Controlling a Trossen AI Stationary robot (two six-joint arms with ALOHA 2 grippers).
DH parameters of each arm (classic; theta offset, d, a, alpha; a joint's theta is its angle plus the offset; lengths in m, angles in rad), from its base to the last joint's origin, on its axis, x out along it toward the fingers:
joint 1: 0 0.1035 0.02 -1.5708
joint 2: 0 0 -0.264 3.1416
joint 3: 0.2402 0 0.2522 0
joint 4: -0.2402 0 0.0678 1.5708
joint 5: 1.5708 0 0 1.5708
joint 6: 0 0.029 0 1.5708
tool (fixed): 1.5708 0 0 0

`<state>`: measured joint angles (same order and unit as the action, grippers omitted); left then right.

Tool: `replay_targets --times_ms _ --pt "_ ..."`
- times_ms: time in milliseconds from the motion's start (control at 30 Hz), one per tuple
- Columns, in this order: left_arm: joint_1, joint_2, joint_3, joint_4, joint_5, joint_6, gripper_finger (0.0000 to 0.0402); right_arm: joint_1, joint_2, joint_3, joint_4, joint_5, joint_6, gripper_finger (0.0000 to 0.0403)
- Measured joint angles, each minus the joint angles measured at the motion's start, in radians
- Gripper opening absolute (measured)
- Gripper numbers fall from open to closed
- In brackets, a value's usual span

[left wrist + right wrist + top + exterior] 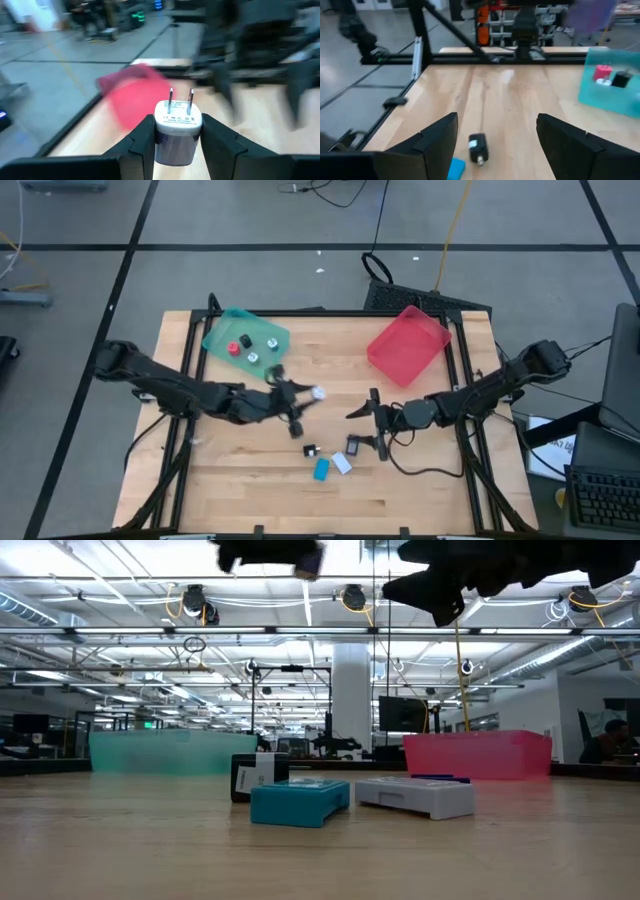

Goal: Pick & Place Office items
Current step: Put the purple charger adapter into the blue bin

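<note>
My left gripper hangs above the table's middle, shut on a white plug adapter whose two metal prongs stick out past the fingers. My right gripper is open and hovers to the right of it, holding nothing. Below it, a small black piece lies on the wood between the fingers' line of sight. A bright blue block, a white block and a black piece lie flat on the table near its near edge. The teal tray holds red, black and white pieces. My left gripper pinches the white adapter by its two side walls, one finger on each side. The pronged face points forward beyond the fingertips. The adapter is lifted clear of the table.
The red tray sits at the far right of the table, the teal tray at the far left. A dark piece lies beside the white block. Bare wood stretches along the near edge and the left side. Black frame rails border the table.
</note>
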<state>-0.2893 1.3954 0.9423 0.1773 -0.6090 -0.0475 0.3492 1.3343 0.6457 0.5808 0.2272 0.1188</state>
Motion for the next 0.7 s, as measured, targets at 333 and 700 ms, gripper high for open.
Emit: replay_targets --times_ms 333,700 --pt "0.159 -0.321 -0.42 0.18 -0.121 -0.1 0.0122 0.0 -0.005 0.0 0.019 0.005 -0.007 0.0252" --pt "0.463 -0.402 -0.721 0.434 -0.127 -0.173 0.0122 0.0 -0.005 0.0 0.027 0.007 -0.008 0.0251"
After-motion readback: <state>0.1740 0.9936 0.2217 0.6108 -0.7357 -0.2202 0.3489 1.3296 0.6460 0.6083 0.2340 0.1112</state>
